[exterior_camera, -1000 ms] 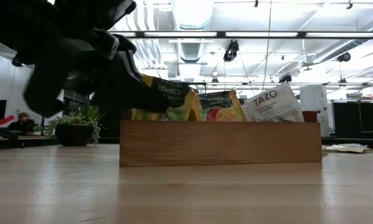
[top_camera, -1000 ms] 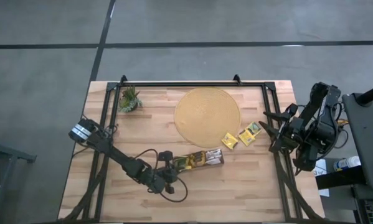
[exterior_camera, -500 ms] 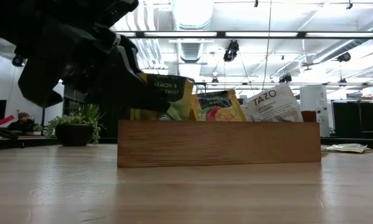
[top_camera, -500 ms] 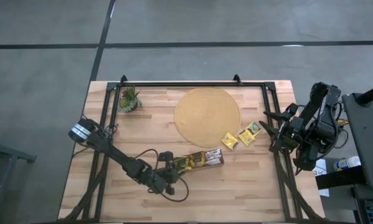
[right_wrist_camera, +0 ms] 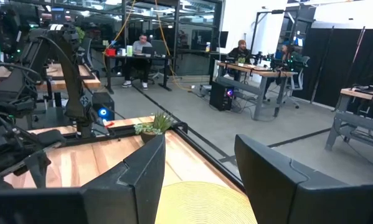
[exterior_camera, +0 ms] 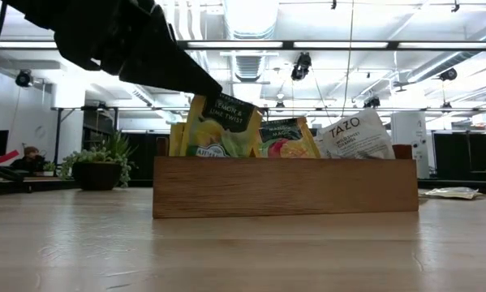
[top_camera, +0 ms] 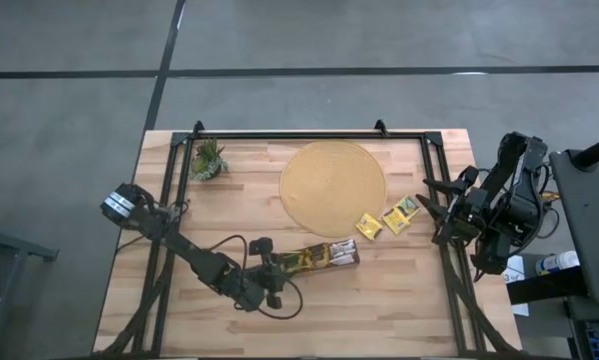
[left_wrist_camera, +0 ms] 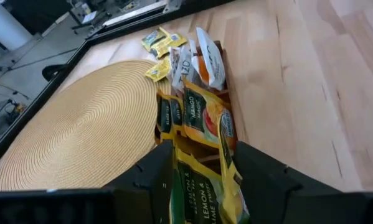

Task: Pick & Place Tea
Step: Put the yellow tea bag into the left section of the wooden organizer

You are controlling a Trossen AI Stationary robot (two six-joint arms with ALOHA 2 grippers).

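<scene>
Near the counter's front edge, the left gripper (top_camera: 272,270) hangs at the left end of the dark brown oblong wooden tray (top_camera: 351,262), which holds a row of flat square paper tea sachets (top_camera: 317,258) standing on edge. Left wrist view: the two dark fingers stand apart on either side of the yellow lemon sachet (left_wrist_camera: 202,193) at the near end of the row, its faces not visibly pinched, so the jaws read as released around it rather than clenched. Low view: that sachet (exterior_camera: 221,126) stands upright in the tray (exterior_camera: 285,187), leaning a little, with the gripper just above and beside its top edge. The tray's long axis runs left to right across the counter, away from the left jaws toward the right arm. Three more yellow sachets (top_camera: 384,220) lie flat on the light wooden counter (top_camera: 409,310) between the round woven straw mat (top_camera: 333,186) and the right gripper (top_camera: 441,212), which waits at the right edge with jaws parted and empty. Judged from this layout, the left arm is far nearer the tray's sachets; the loose three lie nearer the right.
</scene>
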